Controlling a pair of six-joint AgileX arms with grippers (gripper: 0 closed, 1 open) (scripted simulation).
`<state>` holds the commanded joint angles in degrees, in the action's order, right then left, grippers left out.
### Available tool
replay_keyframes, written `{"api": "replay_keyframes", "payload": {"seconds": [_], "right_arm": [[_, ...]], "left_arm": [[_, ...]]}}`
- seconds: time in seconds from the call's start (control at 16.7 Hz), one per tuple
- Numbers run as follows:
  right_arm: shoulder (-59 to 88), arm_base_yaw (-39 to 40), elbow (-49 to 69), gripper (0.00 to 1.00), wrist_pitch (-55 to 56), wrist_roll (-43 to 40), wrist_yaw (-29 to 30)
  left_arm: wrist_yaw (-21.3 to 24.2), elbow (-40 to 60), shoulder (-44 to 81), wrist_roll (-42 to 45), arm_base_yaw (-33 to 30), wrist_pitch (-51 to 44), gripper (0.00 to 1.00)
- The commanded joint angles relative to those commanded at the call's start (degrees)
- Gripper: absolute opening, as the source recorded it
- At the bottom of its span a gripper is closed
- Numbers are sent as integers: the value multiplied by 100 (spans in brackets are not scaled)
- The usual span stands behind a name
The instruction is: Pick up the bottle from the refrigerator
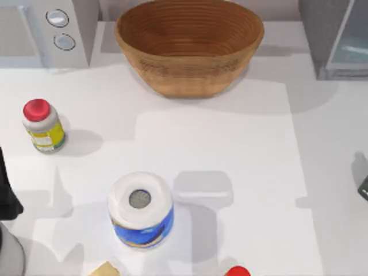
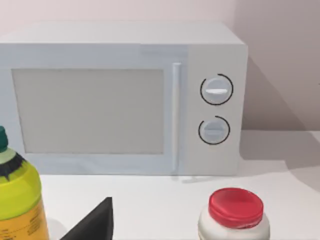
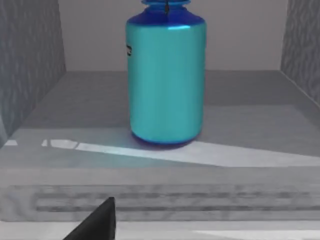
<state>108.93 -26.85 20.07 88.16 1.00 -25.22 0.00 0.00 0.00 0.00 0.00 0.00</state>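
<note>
Right wrist view: glossy cylindrical teal bottle (image 3: 166, 80) upright on grey refrigerator (image 3: 50, 150) floor; right gripper's opening can't tell.

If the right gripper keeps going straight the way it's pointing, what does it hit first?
Most likely the bottle, standing upright on the refrigerator floor, straight ahead in the right wrist view. Nothing seems to lie between, though depth is hard to judge.
</note>
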Motion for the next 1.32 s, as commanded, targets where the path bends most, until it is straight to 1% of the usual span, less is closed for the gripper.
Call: {"api": "replay_keyframes", "payload": {"seconds": [0.3,0.48,0.66,1.02,1.32], "right_arm": [[1038,731,2144,100,-961,-8,762],[1481,1141,3114,100,-1494,-18,1178],[1674,1371,3545,100,-1778,-28,1410],[1725,1370,3640,100,-1834,-29,1415],[2249,1472,4738,100,-2359,-34,1518]], "left_arm": [[0,0,0,0,0,0,100],[0,0,0,0,0,0,100],[0,0,0,0,0,0,100],[0,0,0,0,0,0,100],[0,0,0,0,0,0,100]]}}
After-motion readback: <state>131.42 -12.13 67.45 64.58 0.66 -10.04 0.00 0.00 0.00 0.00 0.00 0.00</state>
